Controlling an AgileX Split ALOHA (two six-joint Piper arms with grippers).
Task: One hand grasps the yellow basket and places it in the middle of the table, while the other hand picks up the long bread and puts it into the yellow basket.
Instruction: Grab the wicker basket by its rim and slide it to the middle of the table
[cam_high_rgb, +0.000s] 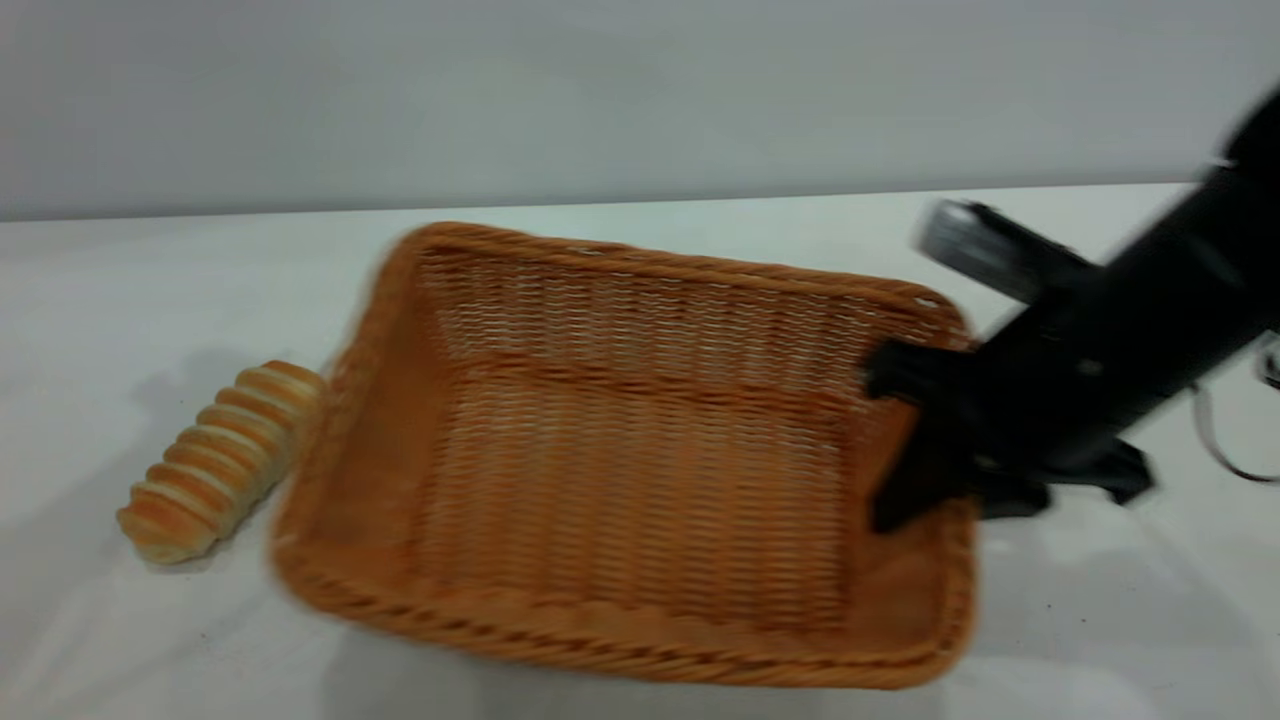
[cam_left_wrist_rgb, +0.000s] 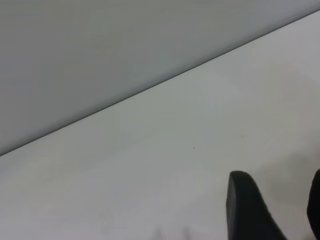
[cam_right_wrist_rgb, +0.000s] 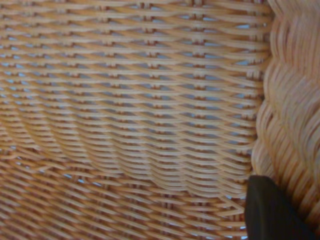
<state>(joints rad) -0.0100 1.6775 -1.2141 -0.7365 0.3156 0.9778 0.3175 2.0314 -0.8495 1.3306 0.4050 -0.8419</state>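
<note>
The yellow basket (cam_high_rgb: 620, 640) lies on the white table (cam_high_rgb: 150, 280), near the middle. My right gripper (cam_high_rgb: 960, 500) is shut on its right rim, one finger inside the wall and one outside. In the right wrist view the woven wall (cam_right_wrist_rgb: 130, 100) fills the picture, with one black fingertip (cam_right_wrist_rgb: 270, 210) against the braided rim (cam_right_wrist_rgb: 295, 100). The long bread (cam_high_rgb: 220, 462) lies on the table right against the basket's left side. My left gripper (cam_left_wrist_rgb: 280, 205) is out of the exterior view. In its wrist view it is open and empty over bare table (cam_left_wrist_rgb: 175, 175).
A grey wall (cam_high_rgb: 600, 90) stands behind the table's back edge. A thin dark cable (cam_high_rgb: 1230, 450) hangs in a loop at the far right, from the right arm. Bare table lies in front of and to the left of the bread.
</note>
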